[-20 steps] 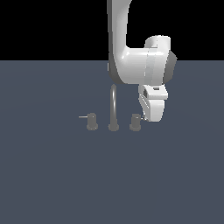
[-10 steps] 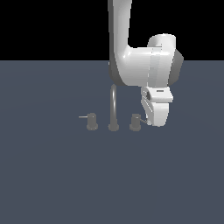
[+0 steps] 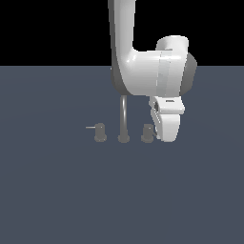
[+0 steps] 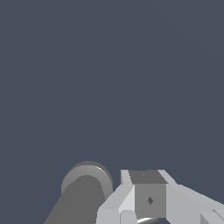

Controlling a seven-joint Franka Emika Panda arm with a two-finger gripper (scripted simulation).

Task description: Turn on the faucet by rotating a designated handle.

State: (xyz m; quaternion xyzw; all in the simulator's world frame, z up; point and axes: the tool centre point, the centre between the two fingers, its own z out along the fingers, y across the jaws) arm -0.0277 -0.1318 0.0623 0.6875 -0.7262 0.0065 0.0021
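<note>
My gripper (image 3: 167, 136) hangs low over the dark floor (image 3: 57, 190), just beside the handle (image 3: 147, 133) on the exterior view's right, and my own white casing covers that knob's lever in part. The faucet (image 3: 123, 119) stands with its slim spout rising behind my forearm, so its arch is cut off from sight. The twin knob (image 3: 99, 132) sits well apart on the exterior view's left, its thin lever pointing left. In the wrist view a grey cylinder (image 4: 85, 188) lies next to my fingers (image 4: 146, 197), both cropped by the frame edge. I cannot tell whether my fingers are spread or closed.
</note>
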